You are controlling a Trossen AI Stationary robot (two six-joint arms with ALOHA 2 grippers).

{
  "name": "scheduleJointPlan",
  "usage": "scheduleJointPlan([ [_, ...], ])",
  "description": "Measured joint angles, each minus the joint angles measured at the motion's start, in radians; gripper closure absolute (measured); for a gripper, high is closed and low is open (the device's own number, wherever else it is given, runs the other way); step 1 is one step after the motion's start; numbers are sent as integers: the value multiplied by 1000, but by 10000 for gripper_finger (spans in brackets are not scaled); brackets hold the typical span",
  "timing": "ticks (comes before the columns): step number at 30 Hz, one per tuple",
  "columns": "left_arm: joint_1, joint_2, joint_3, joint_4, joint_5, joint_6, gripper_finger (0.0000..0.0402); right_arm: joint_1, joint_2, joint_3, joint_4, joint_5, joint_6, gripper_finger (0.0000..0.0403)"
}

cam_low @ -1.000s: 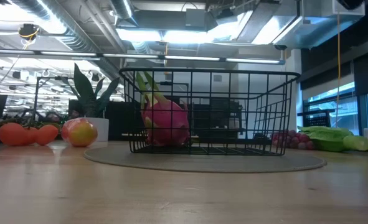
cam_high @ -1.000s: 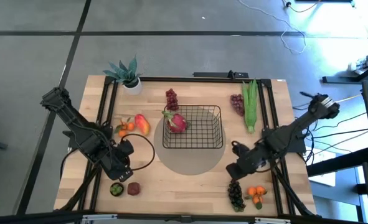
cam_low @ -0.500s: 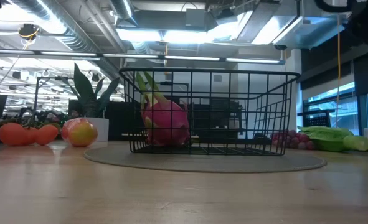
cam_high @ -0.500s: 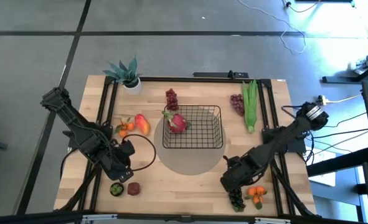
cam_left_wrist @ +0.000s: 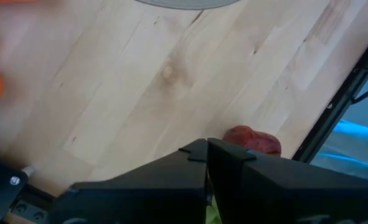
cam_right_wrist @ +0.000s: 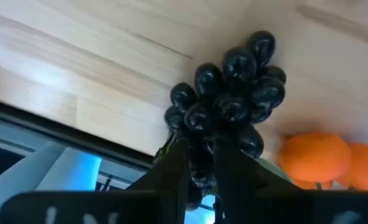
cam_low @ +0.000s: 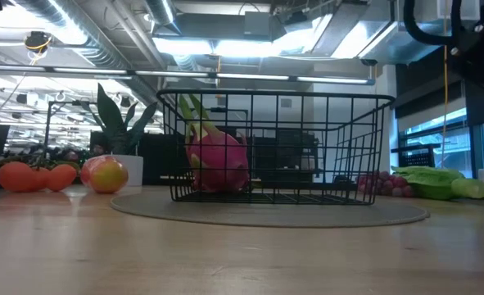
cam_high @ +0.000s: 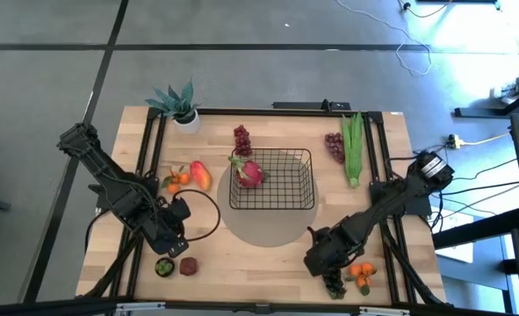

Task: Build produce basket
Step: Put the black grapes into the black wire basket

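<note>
The black wire basket [cam_high: 313, 178] stands on a grey round mat [cam_high: 268, 230] with a pink dragon fruit [cam_high: 248, 172] inside, against its left wall. A dark grape bunch [cam_right_wrist: 233, 99] lies near the table's near right corner beside small oranges [cam_right_wrist: 314, 157]. My right gripper [cam_right_wrist: 200, 146] is low over the bunch, open, slanting down, with its fingers close together. My left gripper [cam_left_wrist: 207, 155] hangs shut above a brown fruit [cam_left_wrist: 252, 140] and a small potted green plant [cam_high: 164, 266] at the near left. My right gripper has its fingers [cam_right_wrist: 177, 158] above the dark grape bunch, coming slanting from above. I cannot tell whether they touch the grapes. The bunch lies on the table.
A mango [cam_high: 200, 175] and oranges [cam_high: 176, 179] lie left of the basket. Red grape bunches [cam_high: 241, 139] [cam_high: 335, 146] and long green pods [cam_high: 353, 147] lie at the far side. A potted plant [cam_high: 178, 104] stands at the far left corner.
My right gripper has gone down and toward the table's near edge, over the dark grape bunch, tipping a little steeper; its finger gap looks the same. The grapes have stayed where they were.
</note>
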Motion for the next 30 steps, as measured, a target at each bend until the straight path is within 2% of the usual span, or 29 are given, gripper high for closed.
scheduleJointPlan([
  [14,0,0,0,1,-1,25,401,27,12,0,-7,-33,-10,333],
  [19,0,0,0,0,-1,25,401,27,11,0,-17,22,-34,333],
  [30,0,0,0,0,-2,29,401,26,11,0,-27,61,-104,333],
])
